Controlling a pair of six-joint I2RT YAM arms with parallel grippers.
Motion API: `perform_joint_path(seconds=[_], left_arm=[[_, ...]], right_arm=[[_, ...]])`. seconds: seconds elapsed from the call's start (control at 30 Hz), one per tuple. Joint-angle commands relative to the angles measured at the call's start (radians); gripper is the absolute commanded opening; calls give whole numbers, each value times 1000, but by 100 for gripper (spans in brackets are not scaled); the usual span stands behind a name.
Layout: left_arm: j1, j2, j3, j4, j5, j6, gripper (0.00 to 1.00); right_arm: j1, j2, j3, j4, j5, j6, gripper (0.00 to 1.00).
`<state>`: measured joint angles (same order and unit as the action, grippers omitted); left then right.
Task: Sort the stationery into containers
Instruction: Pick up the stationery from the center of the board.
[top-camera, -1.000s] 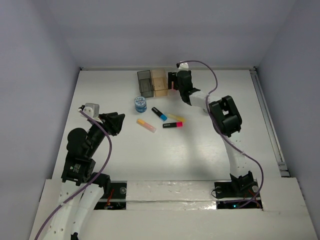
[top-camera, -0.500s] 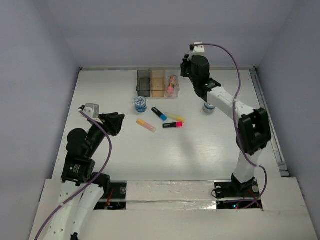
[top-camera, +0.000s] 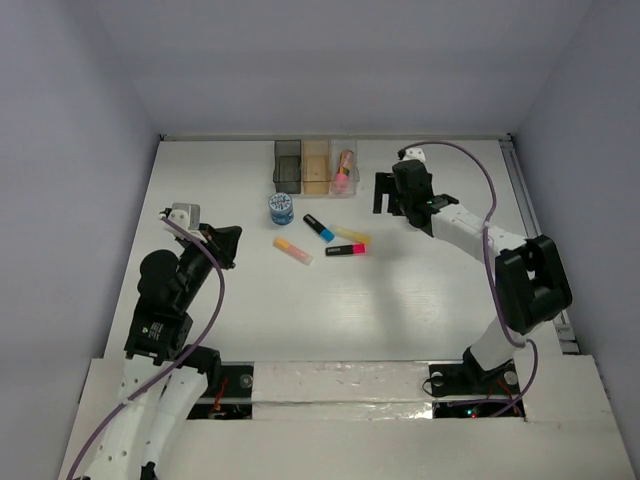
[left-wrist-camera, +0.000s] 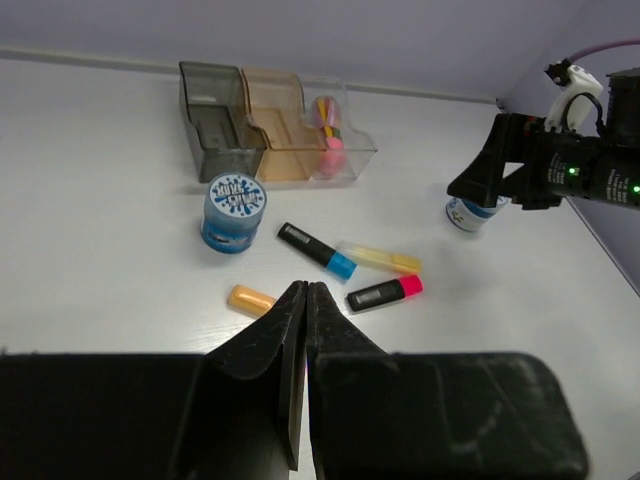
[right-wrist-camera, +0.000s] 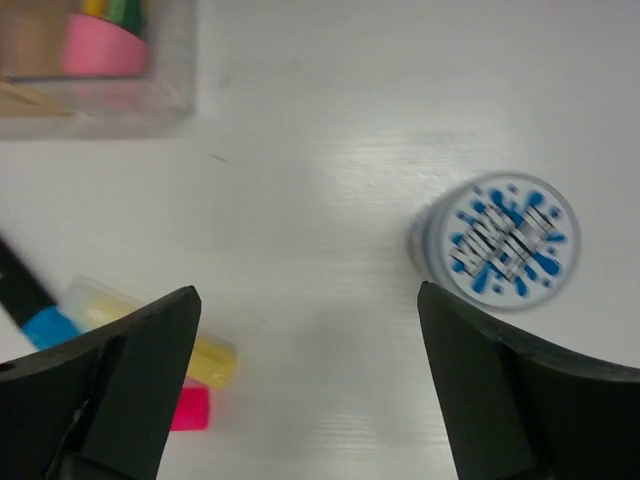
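Spread wide and empty, the right claw (right-wrist-camera: 308, 300) hovers over bare white desk (right-wrist-camera: 320, 150) between a small round blue-white tub (right-wrist-camera: 497, 240) and the clear plastic bin (right-wrist-camera: 172, 95) holding a pink stick (right-wrist-camera: 100, 45); the left claw (left-wrist-camera: 305, 300) is pressed together, empty.

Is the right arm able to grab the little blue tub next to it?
Probably yes: the right gripper hangs open just above the tub, nothing in between. The tub sits off toward one finger, so a small shift first.

- A robotics lab test cell.
- White table (top-camera: 400, 310) boxed by plain grey walls (top-camera: 70, 120) at left, top, right.
- Two robot arms (top-camera: 160, 300) bolted along the bottom edge.
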<state>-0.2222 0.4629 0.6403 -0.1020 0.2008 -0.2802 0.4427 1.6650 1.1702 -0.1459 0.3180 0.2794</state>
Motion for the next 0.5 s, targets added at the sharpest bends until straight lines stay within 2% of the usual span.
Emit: perform_joint_path(seconds=[0.0, 0.07, 0.2, 0.47], left_arm=[[4, 25, 42, 7, -14, -11, 0], [4, 33, 42, 7, -14, -13, 0], [4, 36, 39, 4, -9, -8, 7], [4, 28, 35, 8, 11, -5, 17]], right_arm=[[-87, -63, -43, -54, 37, 43, 100], [-105, -74, -75, -52, 53, 56, 100], [-125, -79, -96, -49, 72, 69, 100], [-167, 53, -11, -6, -17, 43, 100]])
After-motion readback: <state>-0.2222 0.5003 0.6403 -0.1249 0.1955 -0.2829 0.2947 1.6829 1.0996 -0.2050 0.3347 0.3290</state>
